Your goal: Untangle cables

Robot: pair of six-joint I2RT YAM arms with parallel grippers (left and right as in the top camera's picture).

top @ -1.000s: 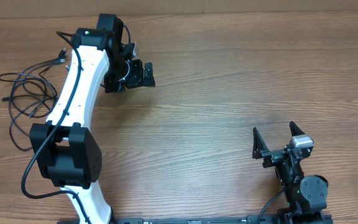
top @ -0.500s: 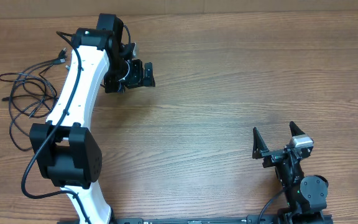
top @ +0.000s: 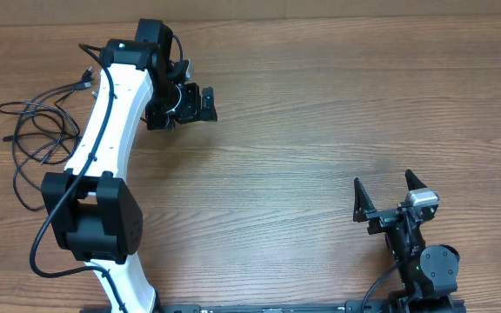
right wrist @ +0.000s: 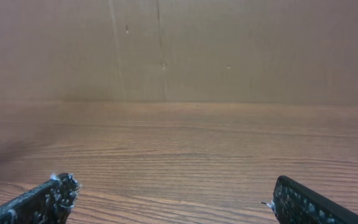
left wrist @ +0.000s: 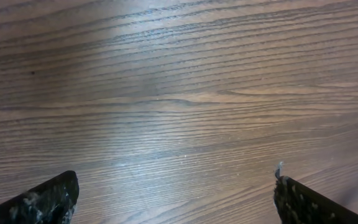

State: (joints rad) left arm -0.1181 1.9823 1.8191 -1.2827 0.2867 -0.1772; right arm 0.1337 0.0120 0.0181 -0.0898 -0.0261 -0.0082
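You are looking at a wooden table (top: 320,104) with the left arm (top: 103,122) reaching across it, away from its base. All positions below are being given against that arm.

The cables (top: 35,139) are lying on the table on the arm's outer side, the side facing away from the right arm (top: 417,256). They are forming a loose tangle of thin black loops crossing one another. The nearest loops are running right up to the arm's white link, and you cannot tell from the overhead view whether any strand is passing beneath it. Two plug ends (top: 82,84) are showing at the far part of the tangle, close beside the arm's upper link.

The left gripper (top: 209,104) is sitting at the arm's far end. It is pointing nearly straight down at the table, away from the cables and well apart from them. Its jaws are standing spread wide. The left wrist view is showing only its two fingertips (left wrist: 51,199) at the bottom corners, with bare wood grain between them and nothing in its grasp.

The right gripper (top: 383,183) is sitting well apart from the left arm, on its inner side, near the base edge of the table. Its jaws are also standing spread wide and holding nothing. The right wrist view is showing bare table between its fingertips (right wrist: 48,196) and a brown panel wall (right wrist: 179,50) beyond.
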